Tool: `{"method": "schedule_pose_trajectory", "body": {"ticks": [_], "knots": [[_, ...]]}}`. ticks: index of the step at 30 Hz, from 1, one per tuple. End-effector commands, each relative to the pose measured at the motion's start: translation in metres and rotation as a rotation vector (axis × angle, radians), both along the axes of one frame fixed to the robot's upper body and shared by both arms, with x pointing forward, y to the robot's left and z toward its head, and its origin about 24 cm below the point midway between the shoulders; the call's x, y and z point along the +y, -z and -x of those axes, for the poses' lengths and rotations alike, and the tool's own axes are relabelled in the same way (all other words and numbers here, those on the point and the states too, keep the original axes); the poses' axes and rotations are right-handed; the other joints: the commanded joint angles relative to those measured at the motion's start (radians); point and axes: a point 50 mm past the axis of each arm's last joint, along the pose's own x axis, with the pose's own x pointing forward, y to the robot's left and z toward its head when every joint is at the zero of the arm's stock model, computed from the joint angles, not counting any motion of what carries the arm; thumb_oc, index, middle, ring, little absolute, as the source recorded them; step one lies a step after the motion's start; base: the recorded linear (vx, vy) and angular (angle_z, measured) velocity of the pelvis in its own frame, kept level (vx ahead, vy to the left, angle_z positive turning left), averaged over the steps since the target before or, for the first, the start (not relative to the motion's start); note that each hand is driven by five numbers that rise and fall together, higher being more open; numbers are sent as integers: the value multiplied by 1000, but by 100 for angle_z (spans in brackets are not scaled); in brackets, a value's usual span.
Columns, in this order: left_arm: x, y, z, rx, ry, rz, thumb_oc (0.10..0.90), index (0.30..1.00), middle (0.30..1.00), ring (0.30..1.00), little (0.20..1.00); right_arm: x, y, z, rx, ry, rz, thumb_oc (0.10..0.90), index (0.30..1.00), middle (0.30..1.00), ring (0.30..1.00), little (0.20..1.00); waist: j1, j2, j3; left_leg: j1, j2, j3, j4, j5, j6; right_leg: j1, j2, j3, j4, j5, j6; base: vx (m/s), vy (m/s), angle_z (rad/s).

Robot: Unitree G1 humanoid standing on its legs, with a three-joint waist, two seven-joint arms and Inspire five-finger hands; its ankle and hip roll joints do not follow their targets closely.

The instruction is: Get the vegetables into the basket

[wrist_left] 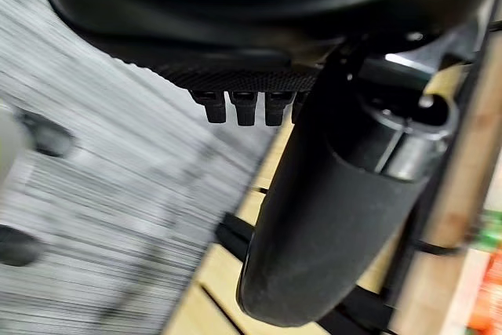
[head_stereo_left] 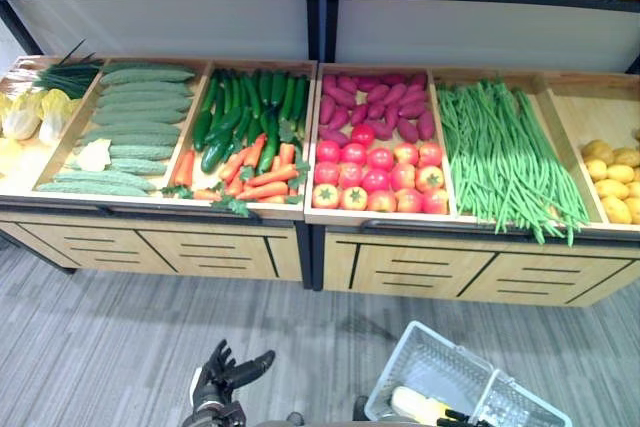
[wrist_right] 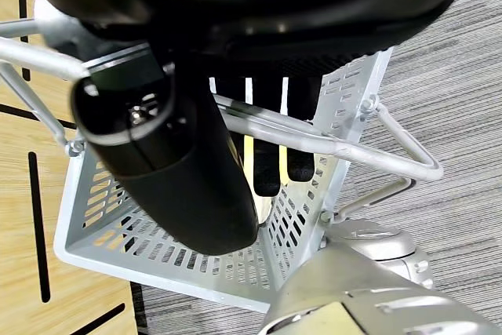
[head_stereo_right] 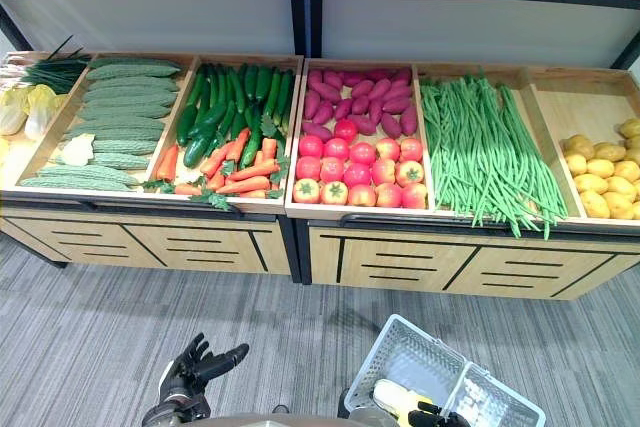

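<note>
Carrying white perforated plastic basket (head_stereo_left: 440, 372) lower right, right hand (wrist_right: 267, 147) curled round its handle; left hand (head_stereo_left: 228, 372) spread, empty, lower centre. Next: reach for the produce.

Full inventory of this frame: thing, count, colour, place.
cabbages: a few, pale yellow-green, far-left bin
pale cucumbers: many, light green, second bin
dark cucumbers: many, dark green, third bin, rear
carrots: many, orange, third bin, front
sweet potatoes: many, purple-red, fourth bin, rear
tomatoes: many, red, fourth bin, front
beans: heap, green, fifth bin
potatoes: several, yellow, far-right bin
basket: one, grey, holds something yellow
left robot hand: open, empty, over floor
right robot hand: curled round basket's handle
</note>
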Motion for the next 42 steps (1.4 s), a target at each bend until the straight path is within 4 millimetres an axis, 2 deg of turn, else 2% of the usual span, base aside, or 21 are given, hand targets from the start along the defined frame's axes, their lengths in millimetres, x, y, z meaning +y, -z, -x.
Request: {"method": "schedule_pose_trajectory", "body": {"ticks": [1,4,7,9,16,18,20,22,23,25,26,28,30,32,34,39,42], "knots": [[30,-56,-47,-328,-65,-143,900,1000,1000,1000,1000,-3,1,11,62,-38,34,400,300,300,300,300,2,-40,-12,-21,-24,15,1,-32,-18,57,-24,4,8,-116,43,0,0,0],[35,-80,-59,-443,-80,-198,900,1000,1000,1000,1000,-2,2,15,78,-46,35,400,300,300,300,300,2,-42,-15,-13,-22,15,1,-38,-19,64,-24,7,8,-118,43,0,0,0],[45,-126,-79,-629,-61,-351,900,1000,1000,1000,1000,-1,3,24,115,-58,26,400,300,300,300,300,-1,-46,-24,-1,-18,25,1,-48,-20,74,-23,15,8,-122,43,7,4,-1],[49,-142,-87,-688,-48,-425,900,1000,1000,1000,1000,-1,3,26,125,-64,24,400,300,300,300,300,-3,-47,-26,4,-17,29,1,-52,-21,76,-23,20,8,-123,43,10,11,-6],[63,-178,-114,-789,-11,-658,900,1000,1000,1000,1000,-2,3,25,136,-105,15,400,300,300,300,300,-18,-45,-40,16,-15,43,1,-62,-24,82,-22,40,8,-123,46,8,15,-9],[70,-190,-131,-783,16,-773,900,1000,1000,1000,1000,-3,2,20,126,-122,12,400,300,300,300,300,-30,-42,-46,16,-15,51,1,-62,-26,78,-22,52,8,-119,49,2,20,-6],[72,-194,-135,-782,19,-805,900,1000,1000,1000,1000,-4,2,19,124,-124,11,400,300,300,300,300,-32,-41,-47,17,-14,53,1,-62,-26,77,-22,55,8,-117,50,1,15,-4],[91,-203,-150,-700,61,-972,900,1000,1000,1000,1000,-7,1,15,116,-143,6,400,300,300,300,300,-47,-34,-53,19,-15,70,1,-66,-27,72,-21,72,8,-110,55,9,27,-12],[91,-203,-151,-701,61,-972,900,1000,1000,1000,1000,-7,1,15,116,-143,6,400,300,300,300,300,-47,-34,-53,19,-15,71,1,-66,-27,72,-21,72,8,-110,55,22,29,-22],[104,-204,-161,-621,69,-1054,900,1000,1000,1000,1000,-10,1,16,123,-162,4,400,300,300,300,300,-61,-27,-58,23,-15,84,1,-69,-28,72,-21,82,8,-108,58,27,24,-20],[109,-211,-165,-608,93,-1121,900,1000,1000,1000,1000,-13,0,16,124,-165,10,400,300,300,300,300,-66,-24,-59,24,-15,88,1,-70,-28,72,-22,85,8,-107,60,26,20,-18],[119,-210,-168,-547,111,-1165,900,1000,1000,1000,1000,-16,-1,19,131,-170,13,400,300,300,300,300,-74,-20,-61,27,-17,97,1,-72,-28,72,-22,90,8,-106,62,24,28,-18],[120,-213,-172,-543,124,-1190,900,1000,1000,1000,1000,-16,-1,19,132,-172,11,400,300,300,300,300,-76,-20,-61,27,-17,100,1,-73,-28,69,-22,94,8,-105,63,11,18,-10],[134,-216,-177,-459,154,-1271,900,1000,1000,1000,1000,-19,-2,23,148,-181,12,400,300,300,300,300,-90,-15,-63,24,-16,109,1,-74,-28,62,-22,103,8,-101,67,22,28,-6],[140,-220,-186,-409,178,-1318,900,1000,1000,1000,1000,-19,-2,23,154,-199,11,400,300,300,300,300,-102,-14,-63,18,-16,122,1,-74,-27,49,-21,115,8,-93,72,20,30,-15],[144,-229,-196,-357,227,-1405,900,1000,1000,1000,1000,-20,-2,21,154,-220,17,400,300,300,300,300,-118,-15,-63,6,-14,140,1,-72,-26,29,-18,137,8,-85,77,11,20,-12],[140,-236,-209,-321,277,-1468,900,1000,1000,1000,1000,-19,-2,15,139,-238,22,400,300,300,300,300,-135,-16,-63,-12,-11,162,1,-69,-25,3,-15,154,8,-76,84,24,23,-24]]}}
